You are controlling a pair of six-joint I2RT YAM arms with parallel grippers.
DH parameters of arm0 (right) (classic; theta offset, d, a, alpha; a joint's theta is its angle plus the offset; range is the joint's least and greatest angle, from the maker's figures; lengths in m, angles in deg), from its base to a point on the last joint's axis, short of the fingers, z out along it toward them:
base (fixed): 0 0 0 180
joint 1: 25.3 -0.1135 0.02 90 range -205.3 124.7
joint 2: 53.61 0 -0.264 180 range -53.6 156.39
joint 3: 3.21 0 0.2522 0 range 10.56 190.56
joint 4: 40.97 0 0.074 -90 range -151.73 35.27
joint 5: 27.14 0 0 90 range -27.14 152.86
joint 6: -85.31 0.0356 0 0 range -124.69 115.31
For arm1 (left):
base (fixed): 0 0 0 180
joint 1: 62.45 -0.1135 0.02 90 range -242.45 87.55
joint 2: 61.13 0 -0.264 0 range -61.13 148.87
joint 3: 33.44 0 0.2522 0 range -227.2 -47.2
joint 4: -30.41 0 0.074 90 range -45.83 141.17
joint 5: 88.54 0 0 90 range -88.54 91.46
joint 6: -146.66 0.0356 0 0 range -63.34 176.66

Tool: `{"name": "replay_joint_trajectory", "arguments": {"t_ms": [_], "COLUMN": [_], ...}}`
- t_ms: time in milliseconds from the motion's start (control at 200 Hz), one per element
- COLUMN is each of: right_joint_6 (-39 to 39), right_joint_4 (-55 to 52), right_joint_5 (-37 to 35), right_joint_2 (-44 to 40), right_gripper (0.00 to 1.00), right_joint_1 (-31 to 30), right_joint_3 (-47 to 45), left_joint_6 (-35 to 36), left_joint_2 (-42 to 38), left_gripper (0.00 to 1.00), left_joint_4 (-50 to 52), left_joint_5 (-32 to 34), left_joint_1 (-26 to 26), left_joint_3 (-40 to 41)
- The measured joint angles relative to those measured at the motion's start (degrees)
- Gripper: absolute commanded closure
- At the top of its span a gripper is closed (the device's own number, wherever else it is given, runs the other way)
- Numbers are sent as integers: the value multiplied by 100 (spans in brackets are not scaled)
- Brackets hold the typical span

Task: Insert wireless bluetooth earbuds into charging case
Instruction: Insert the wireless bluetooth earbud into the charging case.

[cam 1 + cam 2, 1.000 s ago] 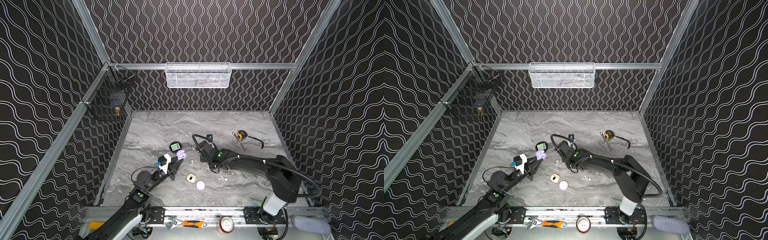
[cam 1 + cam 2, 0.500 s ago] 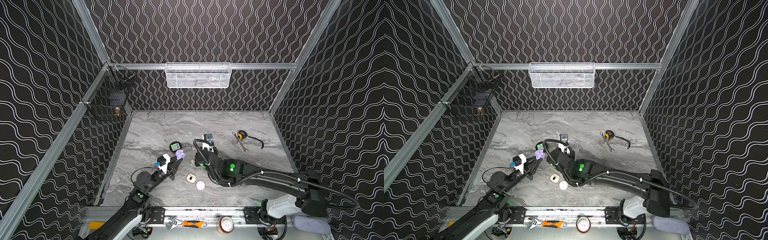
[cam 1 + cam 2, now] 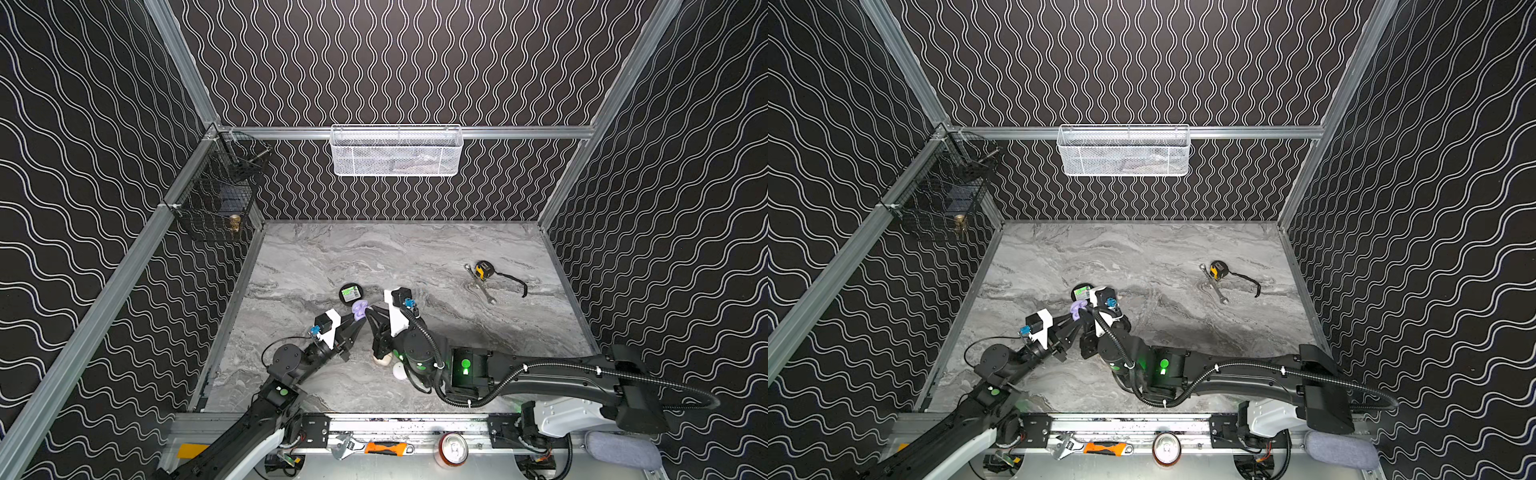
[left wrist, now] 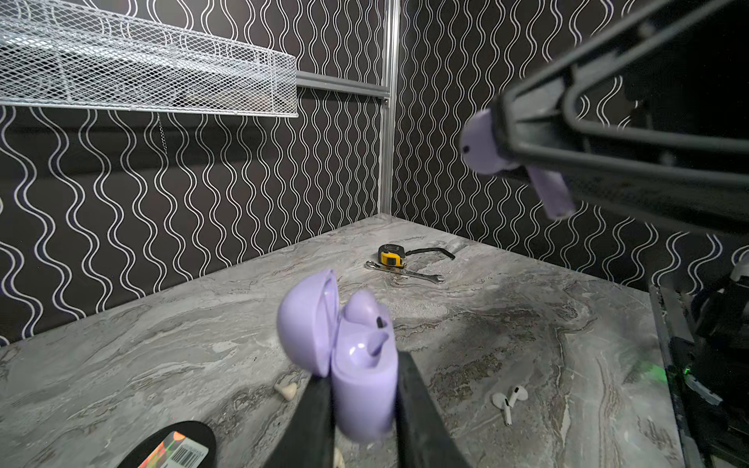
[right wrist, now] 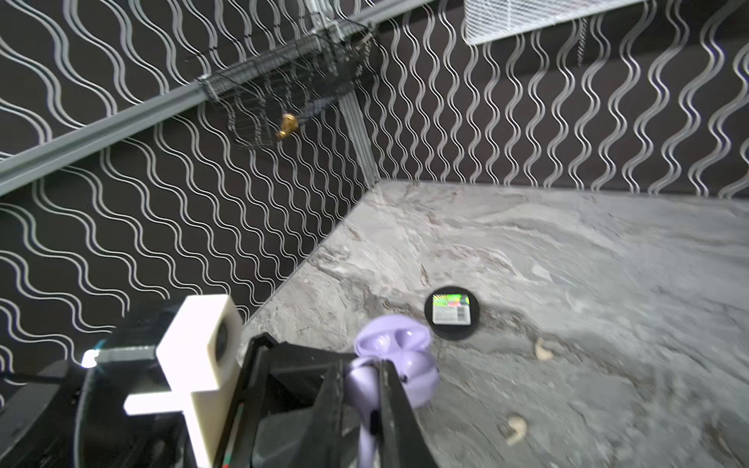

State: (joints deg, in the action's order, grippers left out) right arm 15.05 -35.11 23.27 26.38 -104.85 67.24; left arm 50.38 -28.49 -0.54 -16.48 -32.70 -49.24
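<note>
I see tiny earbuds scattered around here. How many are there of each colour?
Lilac: 2, held earbud and seated earbud in lilac case
White: 2, white earbuds
Cream: 2, cream earbuds
Total: 6

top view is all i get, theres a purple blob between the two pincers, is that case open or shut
Observer: Open. The left wrist view shows the lilac case clamped in the left pincer with its lid swung back.
Operator: anything in it yet
Observer: Yes, a lilac earbud already sits in one slot.
Operator: and the right pincer, got something or not
Observer: The right pincer is shut on the second lilac earbud, gripped at its head with the stem sticking out free, apart from the case.
</note>
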Motion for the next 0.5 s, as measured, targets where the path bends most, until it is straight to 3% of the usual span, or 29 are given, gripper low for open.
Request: {"name": "replay_joint_trajectory", "arguments": {"t_ms": [500], "right_joint_6": [-809], "right_joint_4": [1928], "right_joint_5": [131], "right_joint_2": [608], "right_gripper": [88], "right_joint_1": [-15], "right_joint_3": [-568], "left_joint_6": [-87], "left_joint_2": [-275], "left_gripper": [100], "left_joint_4": [-197], "left_joint_5": [-101], "left_joint_1": [0], "left_joint_3": [72]}}
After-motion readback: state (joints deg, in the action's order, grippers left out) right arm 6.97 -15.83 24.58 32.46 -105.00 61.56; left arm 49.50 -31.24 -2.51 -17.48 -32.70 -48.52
